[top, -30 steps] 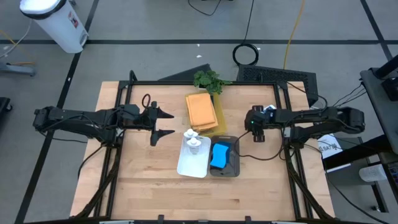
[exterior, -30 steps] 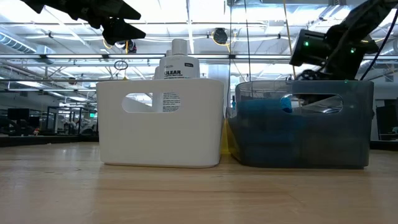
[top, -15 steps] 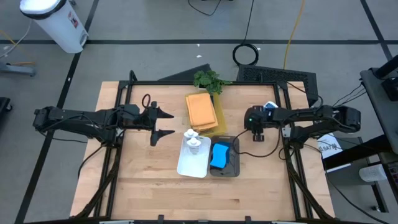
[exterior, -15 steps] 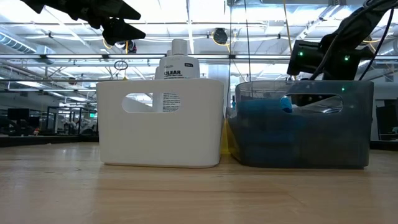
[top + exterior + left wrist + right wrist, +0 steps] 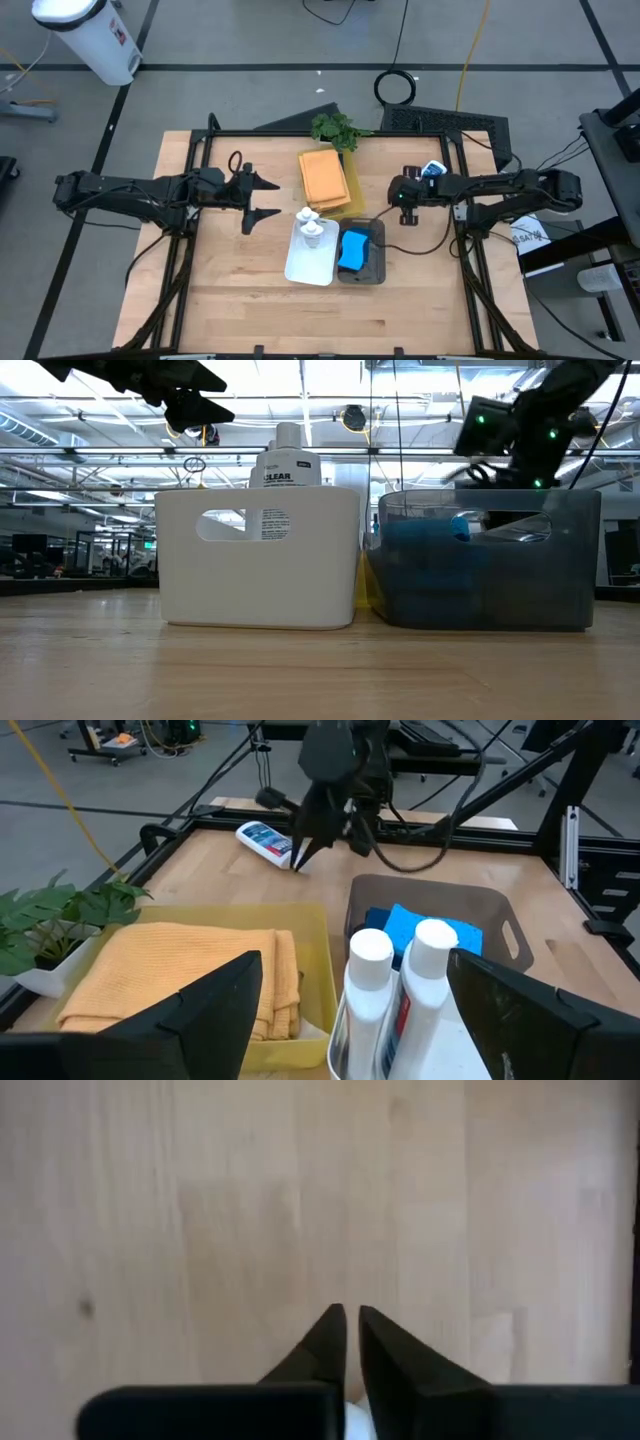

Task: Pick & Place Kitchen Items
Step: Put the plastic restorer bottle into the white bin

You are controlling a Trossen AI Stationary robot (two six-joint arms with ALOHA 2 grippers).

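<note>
My right gripper (image 5: 300, 855) hangs over bare wood with its two dark fingers pinched together on nothing, just beside the last white bottle (image 5: 265, 839), which lies on its side near the table's (image 5: 240, 290) far right edge, well apart from the bins. My left gripper (image 5: 262, 199) waits over the table's left half, jaws spread wide and empty. Two capped bottles (image 5: 395, 982) already stand in the white bin (image 5: 297, 266), blue sponges (image 5: 352, 250) fill the grey bin (image 5: 377, 262), and the orange-tan cloth (image 5: 323, 177) rests folded in the yellow tray (image 5: 315, 990) by the leafy plant (image 5: 335, 128). The stray bottle looks light, rigid and smooth-sided, liable to roll; I judge the safest hold is across its body near the middle, fingers straddling the label.
</note>
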